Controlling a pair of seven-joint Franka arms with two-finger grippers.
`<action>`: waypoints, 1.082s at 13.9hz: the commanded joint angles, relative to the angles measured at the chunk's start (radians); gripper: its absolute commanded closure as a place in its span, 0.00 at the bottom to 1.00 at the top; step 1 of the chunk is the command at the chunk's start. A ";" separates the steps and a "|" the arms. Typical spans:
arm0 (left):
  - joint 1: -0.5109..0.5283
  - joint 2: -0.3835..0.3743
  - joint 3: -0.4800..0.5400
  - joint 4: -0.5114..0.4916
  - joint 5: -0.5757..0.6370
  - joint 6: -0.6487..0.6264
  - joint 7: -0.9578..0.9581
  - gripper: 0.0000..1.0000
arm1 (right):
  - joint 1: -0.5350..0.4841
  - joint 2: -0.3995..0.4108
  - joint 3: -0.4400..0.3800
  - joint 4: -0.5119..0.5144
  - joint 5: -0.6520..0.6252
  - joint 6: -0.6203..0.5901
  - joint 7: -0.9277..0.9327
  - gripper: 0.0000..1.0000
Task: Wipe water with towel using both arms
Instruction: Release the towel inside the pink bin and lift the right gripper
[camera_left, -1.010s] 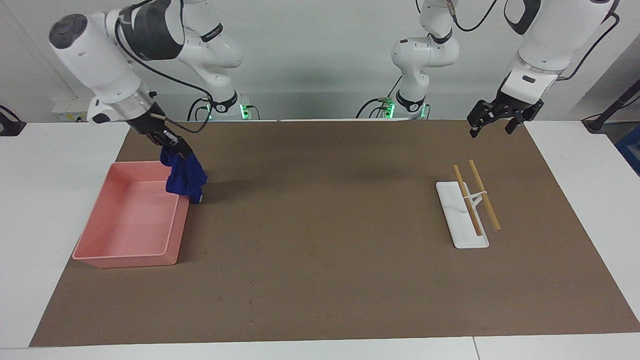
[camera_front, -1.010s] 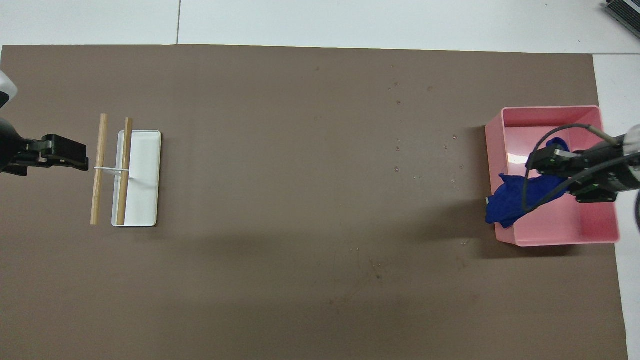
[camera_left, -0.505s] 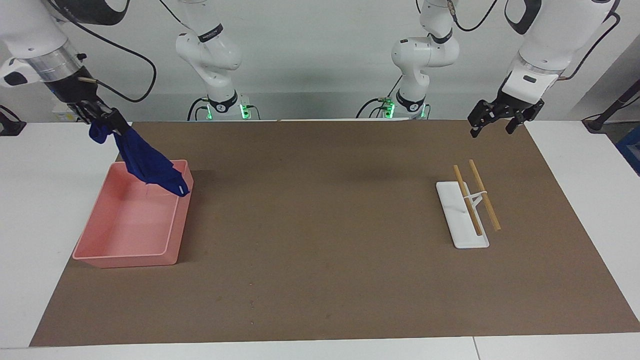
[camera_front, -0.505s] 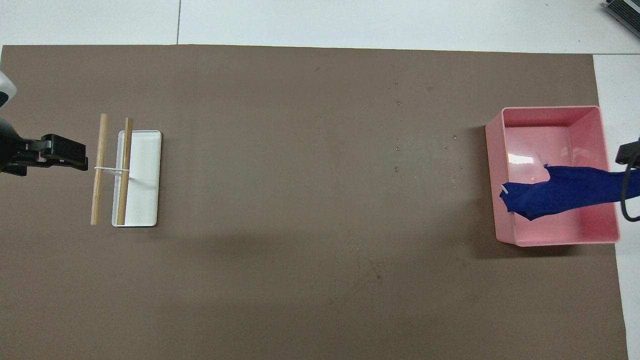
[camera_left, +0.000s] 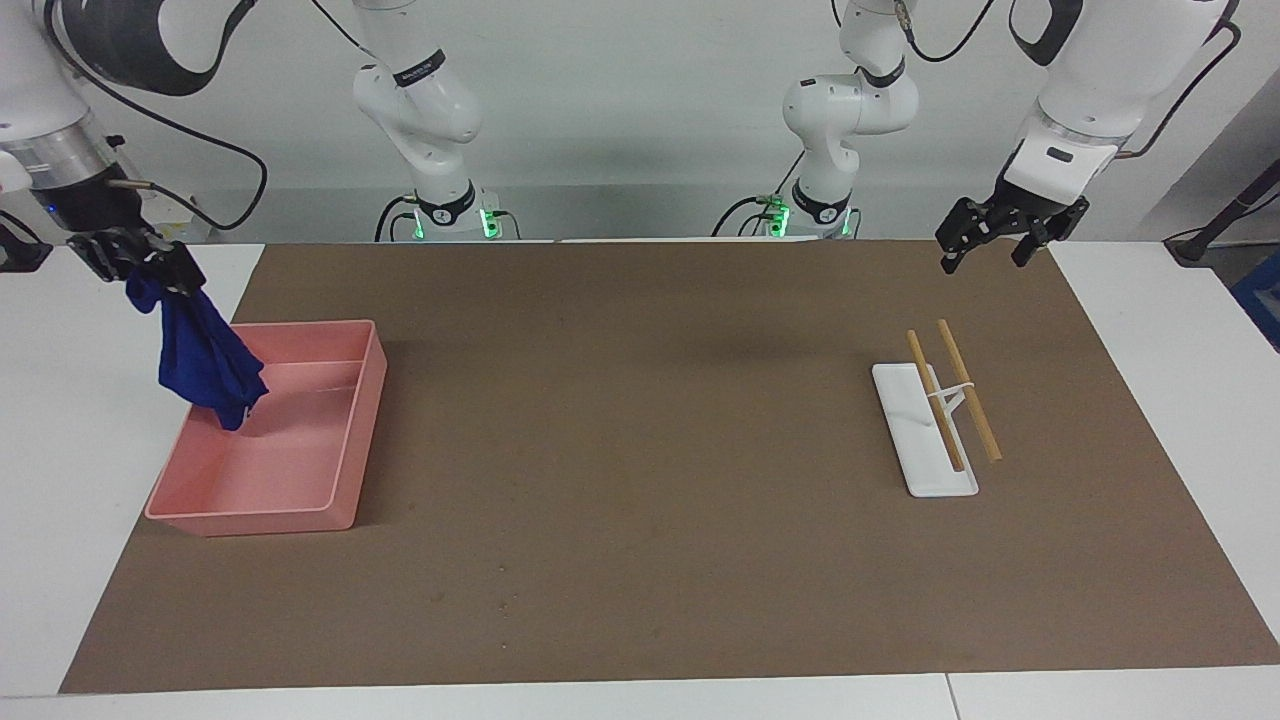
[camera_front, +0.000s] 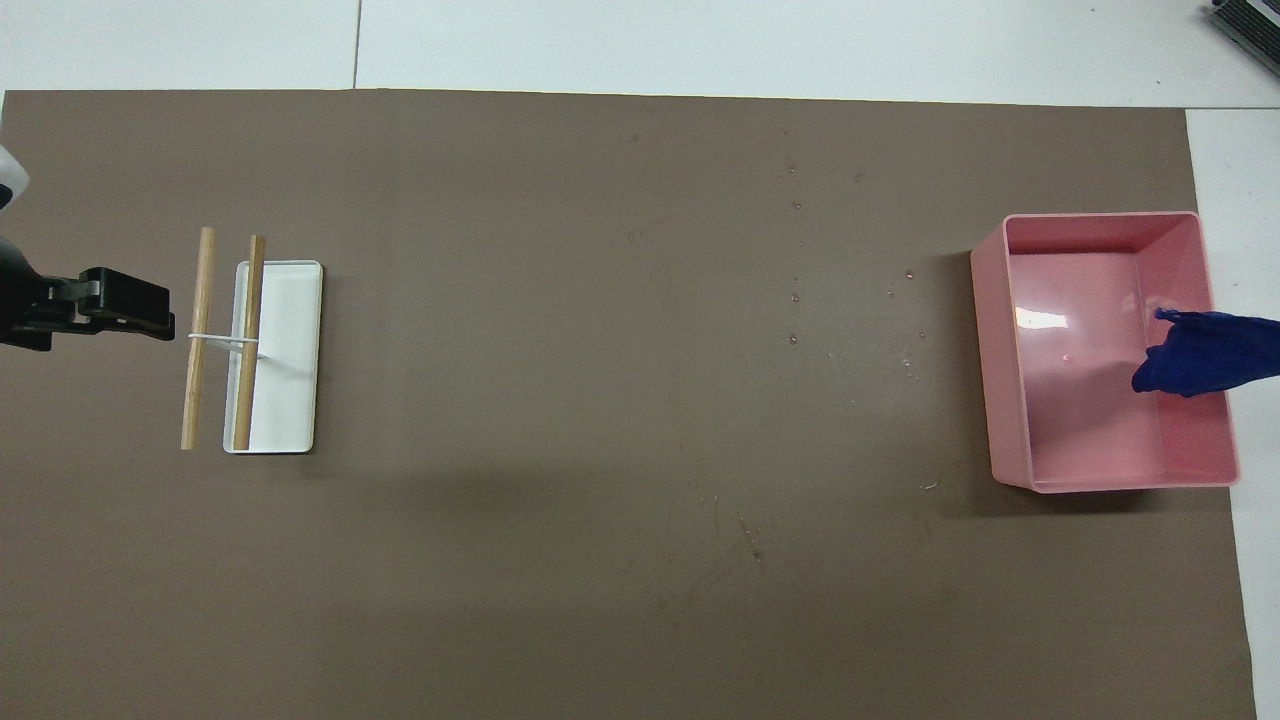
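My right gripper (camera_left: 150, 268) is shut on the top of the deep-blue towel (camera_left: 208, 368). The towel hangs down from it over the pink bin (camera_left: 362, 405), at the bin's edge toward the right arm's end of the table. In the overhead view only the towel's lower end (camera_front: 1200, 352) shows over the bin (camera_front: 985, 385); the right gripper is out of that view. Several small water drops (camera_front: 795, 298) lie on the brown mat beside the bin, toward the table's middle. My left gripper (camera_left: 982, 260) is open and empty, raised near the wooden sticks; it also shows in the overhead view (camera_front: 160, 312).
A white tray (camera_left: 940, 480) lies toward the left arm's end of the table, with two wooden sticks (camera_left: 968, 392) tied by a white band across it. In the overhead view the tray (camera_front: 290, 380) and sticks (camera_front: 197, 300) lie beside the left gripper.
My right gripper has lifted the towel off the bin's inner edge and carried it toward the right arm's end of the table. The towel now hangs straight. The left arm has not moved.
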 joint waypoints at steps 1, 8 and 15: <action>-0.008 -0.009 0.009 0.002 -0.024 0.008 -0.010 0.00 | -0.007 -0.018 0.013 -0.128 -0.022 0.065 -0.021 1.00; -0.010 -0.009 0.009 0.002 -0.024 0.008 -0.013 0.00 | 0.012 0.111 0.016 -0.294 -0.022 0.319 -0.010 1.00; -0.010 -0.011 0.009 0.000 -0.024 0.012 -0.012 0.00 | 0.081 0.100 0.027 -0.200 -0.022 0.221 0.001 0.01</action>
